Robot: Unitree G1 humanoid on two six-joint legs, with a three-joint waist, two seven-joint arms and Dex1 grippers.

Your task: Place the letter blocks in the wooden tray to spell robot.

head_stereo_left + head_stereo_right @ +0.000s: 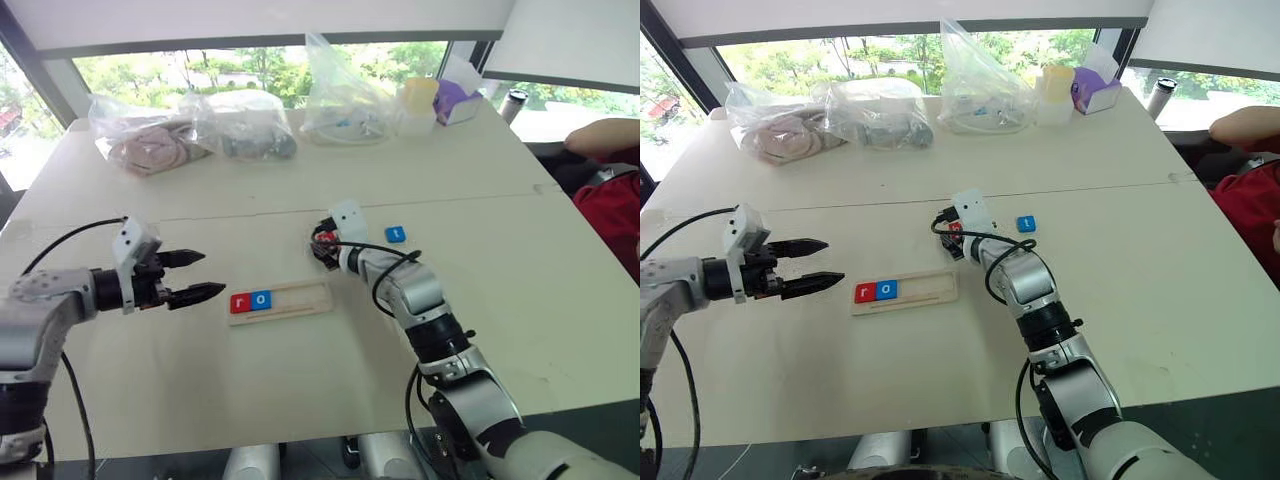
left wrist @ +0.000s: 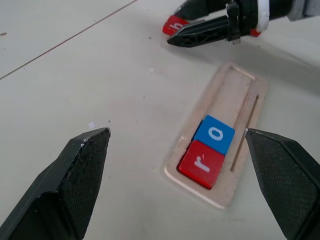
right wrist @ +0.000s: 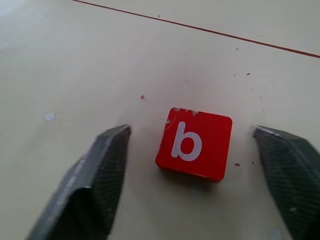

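Note:
The wooden tray (image 1: 300,298) lies at the table's middle. A red "r" block (image 1: 240,302) and a blue "o" block (image 1: 261,299) sit side by side at its left end. A red "b" block (image 3: 194,143) lies flat on the table just beyond the tray's right end. My right gripper (image 3: 192,129) straddles it, open, with a gap between each finger and the block. A blue "t" block (image 1: 396,234) lies to the right of that. My left gripper (image 1: 212,273) hovers open and empty just left of the tray, pointing at it.
Clear plastic bags (image 1: 240,125) with contents, a yellow-lidded container (image 1: 418,100) and a purple box (image 1: 455,100) line the far edge. A person's arm and red sleeve (image 1: 610,190) are at the right edge. A seam (image 1: 450,198) crosses the table.

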